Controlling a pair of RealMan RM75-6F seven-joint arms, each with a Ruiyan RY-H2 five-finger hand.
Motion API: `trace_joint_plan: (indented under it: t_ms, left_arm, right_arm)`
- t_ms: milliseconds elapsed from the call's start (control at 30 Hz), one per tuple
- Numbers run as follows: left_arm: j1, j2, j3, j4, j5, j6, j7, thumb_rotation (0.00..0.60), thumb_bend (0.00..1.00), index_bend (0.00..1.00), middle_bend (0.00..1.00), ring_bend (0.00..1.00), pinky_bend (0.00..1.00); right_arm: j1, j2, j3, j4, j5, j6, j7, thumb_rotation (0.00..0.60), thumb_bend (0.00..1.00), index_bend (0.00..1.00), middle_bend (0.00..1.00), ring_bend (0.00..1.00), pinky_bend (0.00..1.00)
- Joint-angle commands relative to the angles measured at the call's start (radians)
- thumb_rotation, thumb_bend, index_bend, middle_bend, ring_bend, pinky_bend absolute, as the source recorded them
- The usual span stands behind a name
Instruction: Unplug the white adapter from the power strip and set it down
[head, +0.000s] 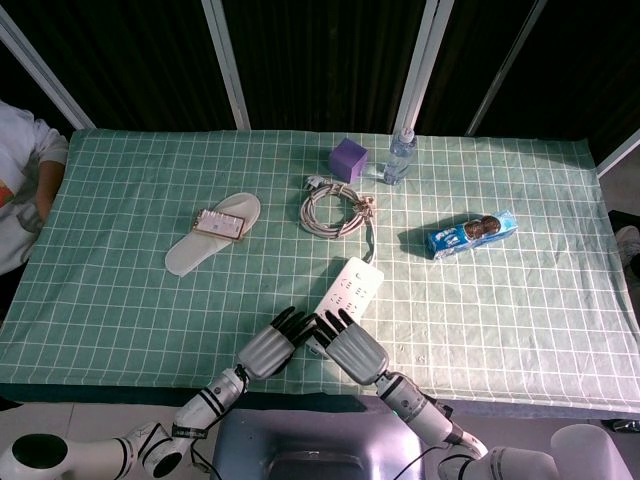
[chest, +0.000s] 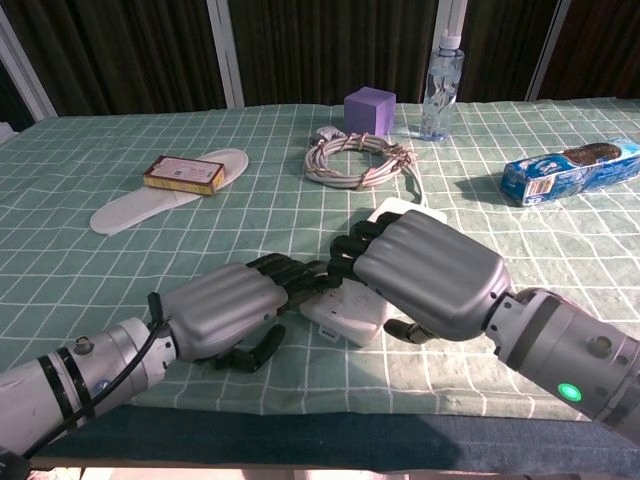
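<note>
The white power strip (head: 352, 282) lies diagonally near the table's front edge, and its far end (chest: 408, 212) shows beyond my right hand. A thick white block that I take for the white adapter (chest: 345, 312) sits at the strip's near end. My right hand (chest: 425, 275) (head: 352, 345) arches over it, fingers curled down on its top and the thumb at its right side. My left hand (chest: 225, 310) (head: 268, 345) lies flat on the cloth, and its dark fingertips (chest: 290, 272) touch the block's left edge. Most of the block's top is hidden.
The strip's cable coil (head: 335, 210) lies behind it, with a purple cube (head: 349, 157) and a water bottle (head: 400, 157) at the back. A blue cookie pack (head: 470, 233) lies to the right. At left lies a white slipper (head: 190, 255) with a small box (head: 222, 224) on it.
</note>
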Motion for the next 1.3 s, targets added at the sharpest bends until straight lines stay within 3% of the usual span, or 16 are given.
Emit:
trace_joint_plan:
  t_ms: [33,933,1300]
  left_arm:
    - [0.000,0.000,0.000,0.000,0.000,0.001,0.001,0.600,0.73,0.00,0.02,0.00,0.02]
    - [0.000,-0.009,0.007,0.008,0.001,0.000,0.006,0.600,0.73,0.00,0.02,0.00,0.02]
    - [0.002,-0.018,0.013,0.018,0.004,-0.001,0.017,0.600,0.73,0.00,0.02,0.00,0.02]
  right_arm:
    - [0.001,-0.002,-0.001,0.004,0.003,0.001,0.001,0.600,0.38,0.49,0.35,0.29,0.45]
    - [0.011,-0.013,-0.025,0.006,-0.002,0.042,0.077,0.600,0.43,0.79,0.58,0.57,0.69]
    - [0.001,0.003,-0.019,-0.042,0.026,0.044,0.102,0.600,0.43,0.82,0.60,0.59,0.71]
